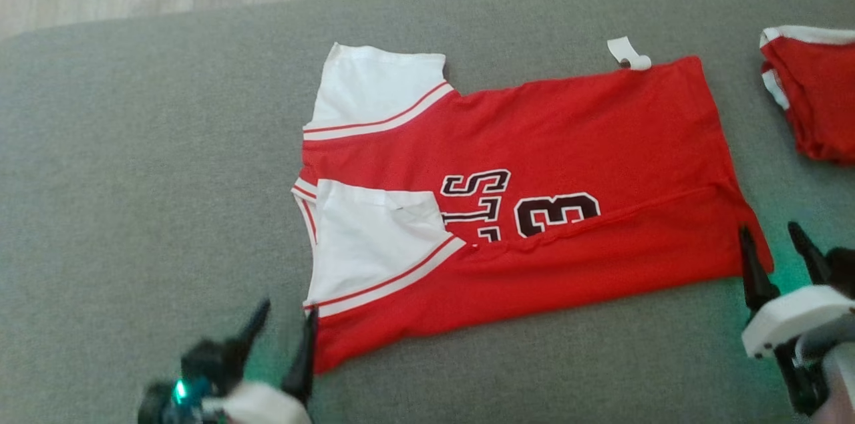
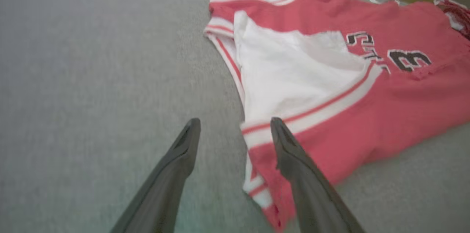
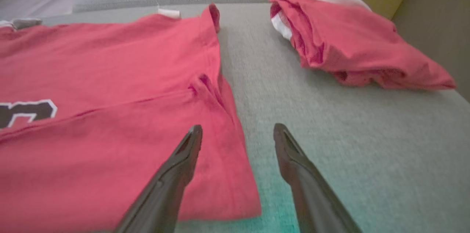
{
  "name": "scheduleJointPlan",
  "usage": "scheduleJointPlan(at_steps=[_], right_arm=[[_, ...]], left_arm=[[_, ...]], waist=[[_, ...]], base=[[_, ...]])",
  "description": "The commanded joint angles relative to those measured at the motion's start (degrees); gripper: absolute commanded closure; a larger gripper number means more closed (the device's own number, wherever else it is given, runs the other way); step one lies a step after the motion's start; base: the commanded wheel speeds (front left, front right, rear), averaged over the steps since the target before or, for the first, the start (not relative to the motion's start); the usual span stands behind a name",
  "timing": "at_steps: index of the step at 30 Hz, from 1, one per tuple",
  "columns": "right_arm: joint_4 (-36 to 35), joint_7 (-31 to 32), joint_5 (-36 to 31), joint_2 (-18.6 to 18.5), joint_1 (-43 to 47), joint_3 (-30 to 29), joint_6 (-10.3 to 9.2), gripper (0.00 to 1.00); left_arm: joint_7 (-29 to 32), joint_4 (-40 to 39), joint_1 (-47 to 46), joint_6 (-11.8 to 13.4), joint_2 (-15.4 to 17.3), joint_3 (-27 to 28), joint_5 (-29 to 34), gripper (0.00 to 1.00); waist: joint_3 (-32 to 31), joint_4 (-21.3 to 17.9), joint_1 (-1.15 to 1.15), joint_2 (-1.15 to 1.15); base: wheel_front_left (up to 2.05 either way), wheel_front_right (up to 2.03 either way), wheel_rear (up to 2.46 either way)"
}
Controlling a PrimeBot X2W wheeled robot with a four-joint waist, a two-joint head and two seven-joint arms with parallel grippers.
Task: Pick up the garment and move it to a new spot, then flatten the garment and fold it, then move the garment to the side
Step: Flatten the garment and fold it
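Plainly, the garment point(image 1: 568, 143), a red jersey with white sleeves and a dark printed number, lies spread lengthwise across the grey couch cushion point(image 1: 133, 143), neck end toward the robot's left and hem toward its right. Its near long edge is turned over onto the body, so the near white sleeve point(image 1: 374, 237) lies on top of the red and part of the print is covered. The left gripper point(image 1: 288, 310) sits at the near shoulder corner and the right gripper point(image 1: 768, 230) at the near hem corner. Both have their jaws spread wide and hold nothing; each straddles the cloth's edge, one finger over fabric and one over cushion, though contact cannot be told. A second red garment point(image 1: 815, 97) lies bunched well apart at the far right, and a white label point(image 1: 628, 53) sticks out from the far edge. The cloth looks thin, light and limp, so it will likely sag and crease wherever it is unsupported, and the loose flap may slip open if dragged. The surest hold is probably at two corners at once, pinching every layer at the fold together, low against the cushion, and lifting evenly so the number side stays taut.
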Motion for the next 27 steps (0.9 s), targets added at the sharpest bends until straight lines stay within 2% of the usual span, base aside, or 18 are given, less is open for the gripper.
scheduleJointPlan(at_steps=[1,4,6,10,11,12,16,20,27], right_arm=[[-3.88,-0.36,-0.25,-0.63,-0.03,0.58,-0.05,0.0],[-8.6,0.06,-0.17,-0.03,0.07,0.44,-0.05,0.0],[-11.28,0.31,-0.44,0.39,0.08,0.44,-0.05,0.0],[-15.49,1.41,-0.99,1.18,-0.61,0.64,-0.05,0.0],[-15.49,1.41,-0.99,1.18,-0.61,0.64,-0.05,0.0],[-17.09,1.85,-1.31,1.38,-1.16,1.01,-0.05,0.0],[-19.47,2.64,-1.93,1.75,-2.5,1.64,-0.05,0.0],[-20.31,2.78,-2.22,2.42,-3.58,2.22,-0.05,0.0],[-19.5,1.59,-2.09,3.43,-4.96,2.92,-0.05,0.0]], left_arm=[[-0.12,-2.79,-5.45,0.23,1.99,3.02,0.89,0.0],[1.35,-4.25,-11.37,-0.65,4.35,4.26,2.33,0.0],[2.87,-4.83,-16.82,-2.6,5.78,4.99,2.7,0.0],[8.35,-2.35,-29.59,-10.26,9.32,4.36,3.16,0.0],[8.35,-2.35,-29.59,-10.26,9.32,4.36,3.16,0.0],[11.43,0.09,-36.15,-13.2,10.47,4.41,3.21,0.0],[17.83,6.21,-47.64,-17.9,10.95,4.34,0.98,0.0],[24.44,12.81,-55.9,-19.84,11.41,2.97,-2.49,0.0],[32.97,18.59,-64.36,-20.37,15.04,-2.31,-6.99,0.0]], waist=[[1.23,-0.69,0.0,0.0],[3.2,-1.46,0.0,0.0],[4.63,-1.98,0.0,0.0],[7.78,-3.51,0.0,0.0],[7.78,-3.51,0.0,0.0],[9.3,-4.49,0.0,0.0],[12.12,-6.95,0.0,0.0],[14.64,-9.59,0.0,0.0],[18.71,-12.81,0.0,0.0]], base=[[0.0,0.0,0.0],[0.0,0.0,0.0],[0.0,0.0,0.0],[0.0,0.0,0.0],[0.0,0.0,0.0],[0.0,0.0,0.0],[0.0,0.0,0.0],[0.0,0.0,0.0],[0.0,0.0,0.0]])
